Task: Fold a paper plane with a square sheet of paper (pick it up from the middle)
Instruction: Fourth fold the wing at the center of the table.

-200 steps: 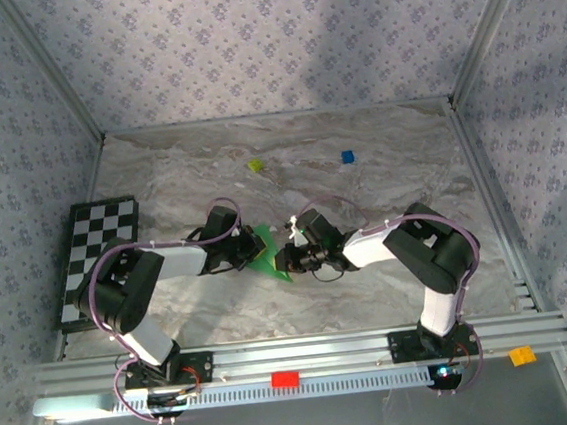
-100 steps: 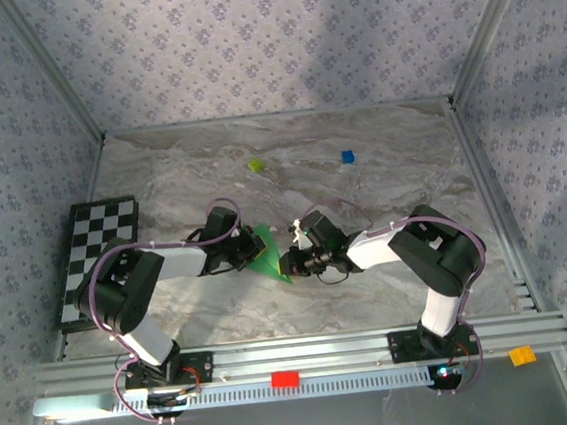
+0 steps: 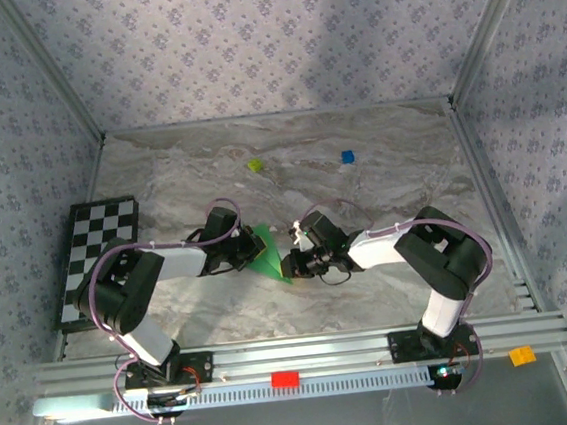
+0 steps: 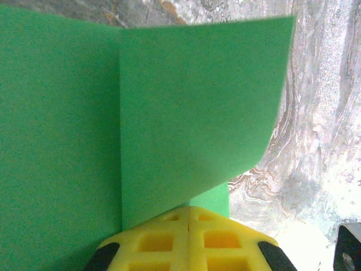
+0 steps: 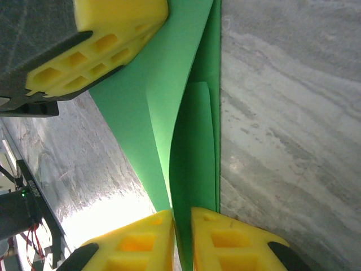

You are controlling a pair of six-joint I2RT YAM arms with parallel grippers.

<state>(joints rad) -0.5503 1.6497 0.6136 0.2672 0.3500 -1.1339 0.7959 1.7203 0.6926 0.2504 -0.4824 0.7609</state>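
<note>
Top external, looking down: catches the square sheet of paper [image 3: 266,258], thin, matte and bright green, folded to a pointed wedge, held near the middle of the grey marbled table [image 3: 391,177]. Pinched on its left side by the left gripper [image 3: 245,258], clamped tight on it, and on its right lying between the fingers of the right gripper [image 3: 291,265], still part open. From the left wrist, shows a sharp straight crease down a smooth panel curling at its far corner, with ribbed yellow fingers [image 4: 158,243] meeting over the lower edge. From the right wrist, shows layered flaps narrowing into the slot between two more yellow fingers [image 5: 135,245]. Against a second ago: little shift in paper or grippers, only a slight outward swing of the right elbow toward the table's right edge. Leaves open marble all round, with a black-and-white checkerboard [image 3: 97,256] at the left edge and a yellow-green block [image 3: 255,164] and a blue block [image 3: 347,156] well apart toward the far edge.
</note>
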